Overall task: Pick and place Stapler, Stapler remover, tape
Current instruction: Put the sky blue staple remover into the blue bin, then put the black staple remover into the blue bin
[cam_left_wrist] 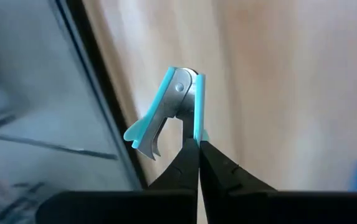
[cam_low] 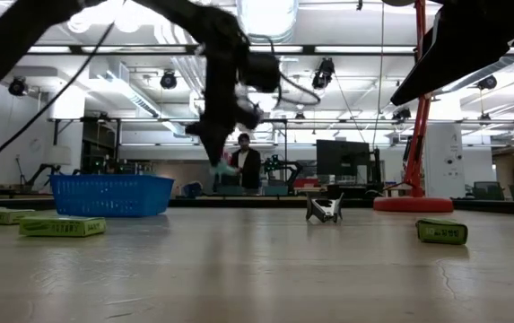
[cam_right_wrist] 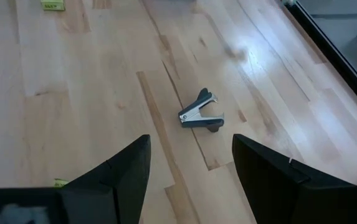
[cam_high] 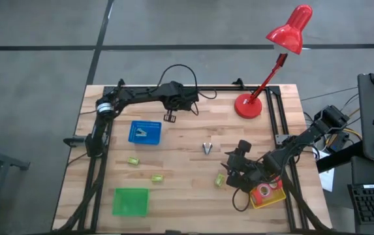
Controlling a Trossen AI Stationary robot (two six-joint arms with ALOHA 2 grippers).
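You are looking at a light-blue plastic staple remover (cam_left_wrist: 172, 106) with a shiny metal hinge and curved claws, and your left gripper (cam_left_wrist: 195, 148) is pinching one of its flat handles between fingers pressed tight together. It is hanging clear above the bench (cam_high: 193, 189), near the far edge beside the blue mesh basket (cam_high: 145, 132); in the left wrist view its long axis is running straight out from the fingertips, claws curling off to one side.

A second staple remover (cam_right_wrist: 201, 112), dark with bright metal jaws, is lying on the bench's pale butcher-block planks near the middle, its claws pointing toward the far edge; the right gripper's broad dark fingers are standing spread and holding nothing. Small yellow-green boxes (cam_high: 156, 177) are sitting flat on the wood, a green tray (cam_high: 130, 201) is resting at the near left corner, and a red gooseneck lamp (cam_high: 290, 29) is leaning over the far right. Behind the bench, a person (cam_low: 245, 167) is standing in a bright workshop.
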